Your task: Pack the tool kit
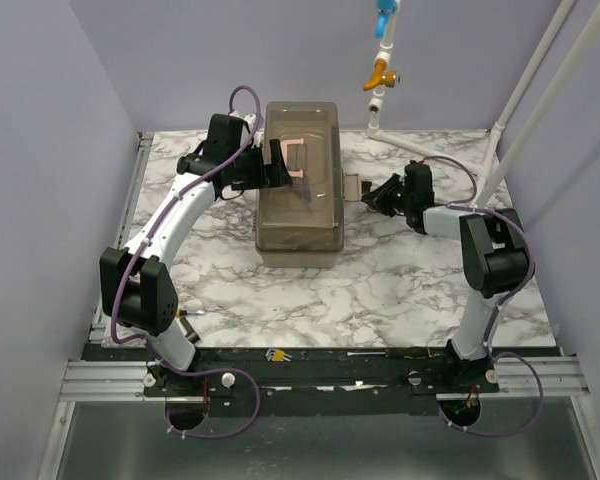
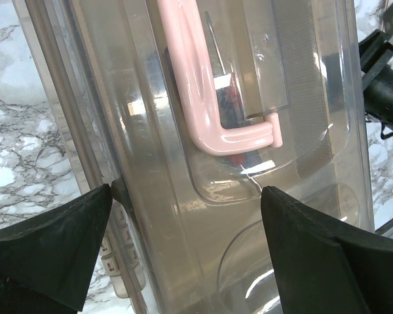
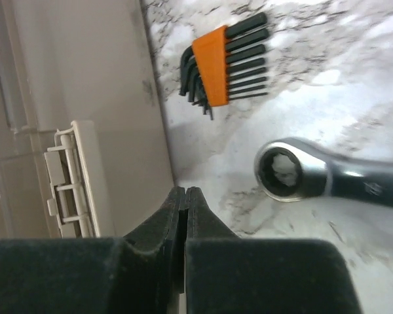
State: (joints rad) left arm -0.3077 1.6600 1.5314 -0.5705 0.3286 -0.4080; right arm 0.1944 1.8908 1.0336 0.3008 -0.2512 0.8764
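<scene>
The large translucent grey-brown plastic toolbox (image 1: 300,215) stands in the middle of the white marble-patterned desk (image 1: 380,290), its lid apparently down, with a robot arm on either side. The left gripper (image 2: 187,196) holds the box's edge between its widely spread fingers, close to the pink plastic lid handle (image 2: 209,98). The right gripper (image 3: 185,203), fingers pressed together on nothing, points at the desk just beside the box's right wall, near a beige plastic latch (image 3: 69,176).

Packing looks unfinished. A set of black hex keys in an orange holder (image 3: 219,62) and a silver ring-ended wrench (image 3: 291,171) lie on the desk outside the box. The likely next move has the right gripper push the beige latch against the box. The lid can stay down for that, and the left gripper seems placed to steady the box.

Only the right wrist camera shows the loose tools, because from overhead the right arm covers that patch of desk. The left wrist and overhead cameras both look through the lid, where dark and red shapes sit beneath the handle, too blurred to name.
</scene>
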